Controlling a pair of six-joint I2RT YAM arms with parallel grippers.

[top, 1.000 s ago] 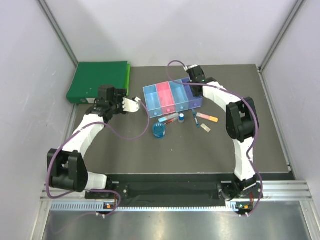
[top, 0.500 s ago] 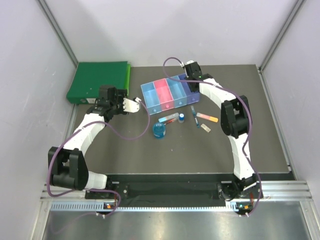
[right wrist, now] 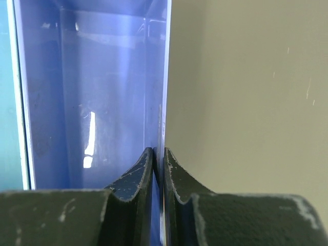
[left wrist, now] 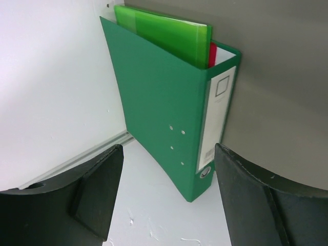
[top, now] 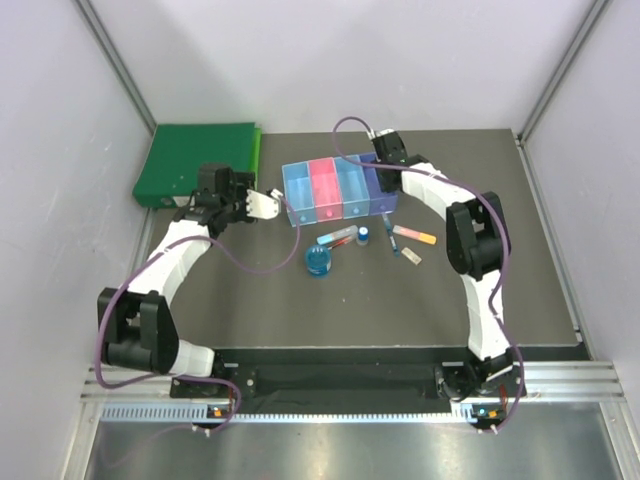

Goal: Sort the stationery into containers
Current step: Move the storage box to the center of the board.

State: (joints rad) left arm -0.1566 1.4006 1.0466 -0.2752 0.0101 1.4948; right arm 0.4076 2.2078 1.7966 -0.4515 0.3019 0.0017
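The row of bins (top: 338,190) sliding left and straightening, right hand (right wrist: 159,156) pinching the purple bin (right wrist: 92,102) wall, left hand (top: 262,204) gaping open, mid-left of frame.

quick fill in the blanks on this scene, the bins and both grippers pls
1. The right gripper is shut on a wall of the end bin, whose colour is ___.
2. The left gripper is ___, facing the green binder.
3. The row of bins has ___ compartments.

Missing words: purple; open; four.
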